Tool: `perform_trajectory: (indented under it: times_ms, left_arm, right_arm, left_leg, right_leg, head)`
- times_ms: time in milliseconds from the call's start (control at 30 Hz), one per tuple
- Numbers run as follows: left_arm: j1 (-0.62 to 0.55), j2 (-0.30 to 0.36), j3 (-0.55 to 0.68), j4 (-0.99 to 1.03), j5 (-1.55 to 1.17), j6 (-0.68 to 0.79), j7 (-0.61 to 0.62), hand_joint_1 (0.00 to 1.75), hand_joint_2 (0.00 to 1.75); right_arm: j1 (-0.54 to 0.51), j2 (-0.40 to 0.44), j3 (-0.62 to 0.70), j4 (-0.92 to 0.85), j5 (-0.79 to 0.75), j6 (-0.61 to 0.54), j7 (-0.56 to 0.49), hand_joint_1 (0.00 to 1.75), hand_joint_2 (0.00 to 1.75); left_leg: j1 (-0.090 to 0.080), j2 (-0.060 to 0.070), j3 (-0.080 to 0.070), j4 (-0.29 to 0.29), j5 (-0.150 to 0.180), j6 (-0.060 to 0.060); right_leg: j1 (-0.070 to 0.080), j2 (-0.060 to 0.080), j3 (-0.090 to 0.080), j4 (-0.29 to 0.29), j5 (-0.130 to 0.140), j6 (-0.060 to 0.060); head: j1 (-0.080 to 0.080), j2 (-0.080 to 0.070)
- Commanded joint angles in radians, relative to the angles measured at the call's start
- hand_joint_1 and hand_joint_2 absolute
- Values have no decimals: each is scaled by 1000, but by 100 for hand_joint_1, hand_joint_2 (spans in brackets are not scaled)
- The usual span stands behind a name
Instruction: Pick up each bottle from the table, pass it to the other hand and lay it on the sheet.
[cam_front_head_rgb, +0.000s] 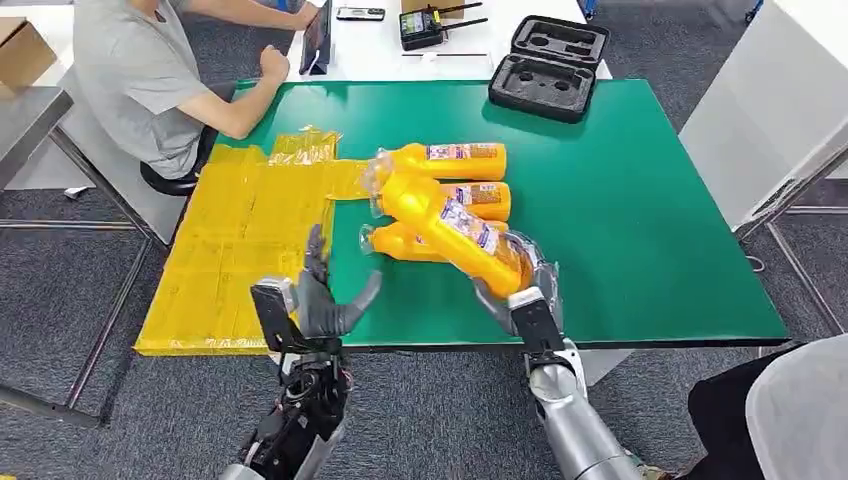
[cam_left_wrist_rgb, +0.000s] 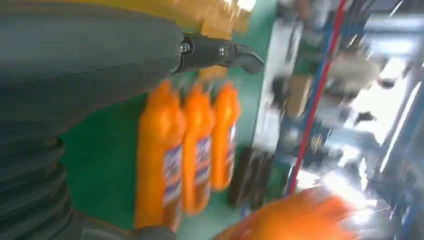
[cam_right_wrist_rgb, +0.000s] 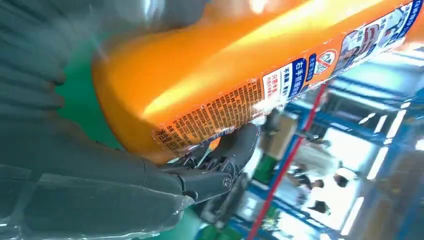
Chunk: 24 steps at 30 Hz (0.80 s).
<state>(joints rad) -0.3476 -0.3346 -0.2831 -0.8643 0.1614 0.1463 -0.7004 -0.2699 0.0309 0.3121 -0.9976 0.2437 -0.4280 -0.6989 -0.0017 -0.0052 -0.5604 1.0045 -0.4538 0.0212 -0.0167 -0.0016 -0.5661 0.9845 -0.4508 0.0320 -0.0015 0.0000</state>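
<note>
Nearest us, left hand (cam_front_head_rgb: 325, 300) waits, fingers spread, at nine o'clock of right hand (cam_front_head_rgb: 520, 290), whose base-only grip on the tilted bottle (cam_front_head_rgb: 450, 225) risks slippage.

Left wrist view was motion-blurred | held bottle (cam_front_head_rgb: 455, 228) partly hid third bottle (cam_front_head_rgb: 400, 243) in head view | person (cam_front_head_rgb: 150, 70) cropped at top.

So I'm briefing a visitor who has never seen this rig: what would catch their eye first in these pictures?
Probably the orange plastic bottle gripped at its base by the robot's right hand, raised slantwise above three more orange bottles lying on the green table. Next, the open left hand waiting beside the crinkled yellow sheet at the table's left edge.
</note>
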Motion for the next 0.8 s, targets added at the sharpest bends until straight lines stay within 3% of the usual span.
perform_trajectory:
  times_ms: [33,800]
  left_arm:
    - [-102,-15,-87,323,62,-153,2,0,175]
    - [-120,-14,-12,259,205,-259,2,0,175]
  right_arm:
    - [3,-62,149,-94,-28,-6,1,175,175]
    - [-5,-51,168,-47,-53,6,1,175,175]
  left_leg:
    - [1,0,1,0,0,-1]
    - [1,1,-1,0,0,-1]
  right_leg:
    - [1,0,1,-1,0,-1]
    - [1,1,0,0,0,-1]
  head:
    - [0,0]
    - [0,0]
